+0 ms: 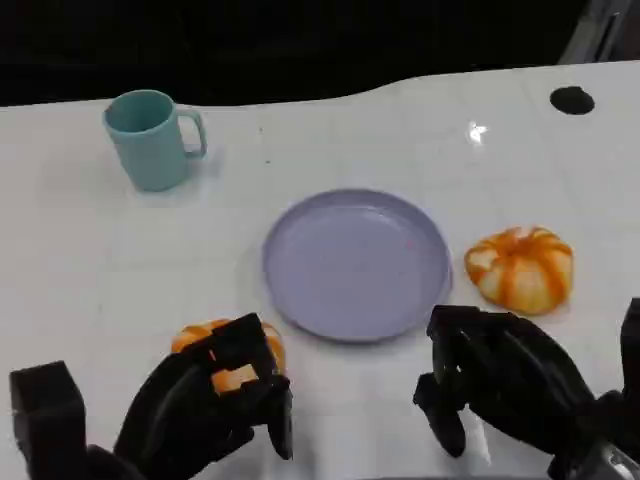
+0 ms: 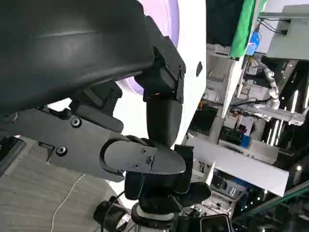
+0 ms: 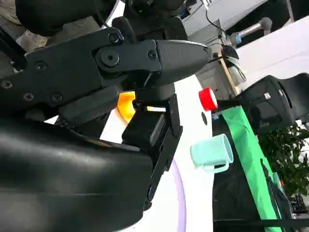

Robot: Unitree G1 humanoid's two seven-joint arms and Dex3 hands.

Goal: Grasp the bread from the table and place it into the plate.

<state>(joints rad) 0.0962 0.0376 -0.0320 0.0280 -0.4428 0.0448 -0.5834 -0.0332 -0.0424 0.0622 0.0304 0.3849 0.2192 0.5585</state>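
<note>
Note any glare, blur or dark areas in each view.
Head view: a small bright glint on the white table, black background beyond its far edge, soft focus overall. Left wrist view: the left hand looms dark and close. Right wrist view: sharp, the cup clearly lit.

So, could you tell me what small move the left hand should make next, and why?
Probably open the left hand and lower it toward the orange bread roll beneath its fingers; the roll sits on the white table, beside the lavender round plate.
</note>
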